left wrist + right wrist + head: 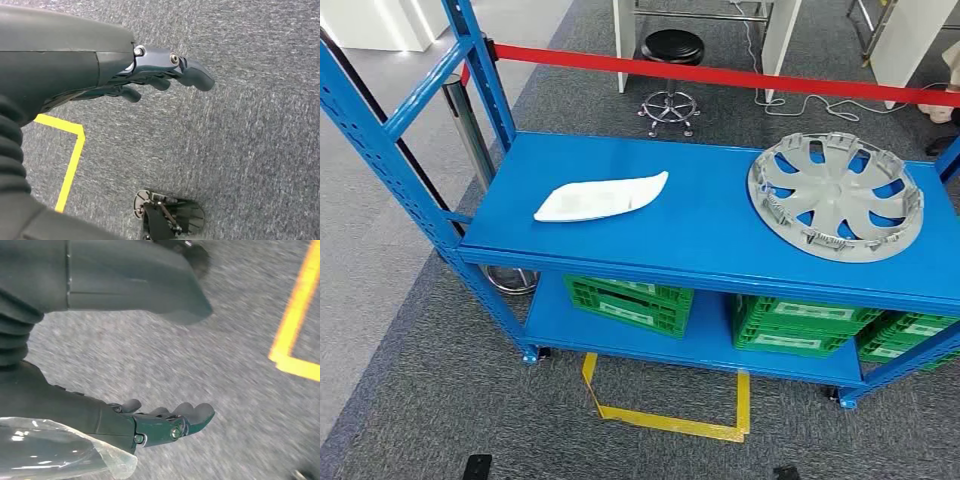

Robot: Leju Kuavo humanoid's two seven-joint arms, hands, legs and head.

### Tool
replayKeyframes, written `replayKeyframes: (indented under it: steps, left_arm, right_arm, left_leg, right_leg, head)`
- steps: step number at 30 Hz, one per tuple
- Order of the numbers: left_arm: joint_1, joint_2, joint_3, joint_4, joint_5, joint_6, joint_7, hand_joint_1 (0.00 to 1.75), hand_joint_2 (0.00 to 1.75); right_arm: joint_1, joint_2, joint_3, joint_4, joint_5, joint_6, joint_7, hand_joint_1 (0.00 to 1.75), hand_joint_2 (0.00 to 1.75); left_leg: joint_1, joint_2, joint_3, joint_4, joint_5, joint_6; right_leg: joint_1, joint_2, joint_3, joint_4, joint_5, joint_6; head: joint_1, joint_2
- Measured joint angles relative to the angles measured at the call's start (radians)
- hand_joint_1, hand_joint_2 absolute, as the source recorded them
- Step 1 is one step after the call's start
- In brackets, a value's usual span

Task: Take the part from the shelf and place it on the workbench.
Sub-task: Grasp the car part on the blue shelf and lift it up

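Note:
A blue shelf rack (712, 225) stands in front of me in the head view. On its top board lie a flat white curved part (603, 196) at the left and a round grey wheel cover (835, 195) at the right. My left hand (151, 70) hangs over the grey carpet with its fingers stretched out and nothing in them. My right hand (158, 422) also hangs over the carpet, thumb and fingers apart and holding nothing. Both hands are low and well away from the shelf top.
Green crates (629, 300) (795, 325) sit on the rack's lower board. A yellow tape square (663, 415) marks the floor before the rack. Behind it run a red barrier belt (712, 75) on a steel post (467, 120), with a black stool (672, 48) beyond.

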Motion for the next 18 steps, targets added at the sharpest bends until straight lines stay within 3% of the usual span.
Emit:
replayKeyframes:
  steps: [9,18]
  left_arm:
    - [-0.018,-0.023,0.105,0.019,-0.074,0.036,-0.051,0.0,0.0]
    - [-0.029,-0.037,0.166,0.031,-0.114,0.057,-0.079,0.0,0.0]
  right_arm:
    - [0.001,0.062,-0.016,-0.209,-0.038,-0.059,-0.093,0.0,0.0]
    - [0.067,0.082,0.106,-0.51,-0.122,-0.137,-0.106,0.0,0.0]
  left_leg:
    - [0.0,0.0,0.001,0.0,0.0,0.0]
    - [0.0,0.0,0.0,0.001,0.0,0.0]
  right_leg:
    - [0.0,0.0,0.0,0.0,0.0,0.0]
    - [0.0,0.0,-0.001,0.0,0.0,0.0]
  head:
    - [0.0,0.0]
    - [0.0,0.0]
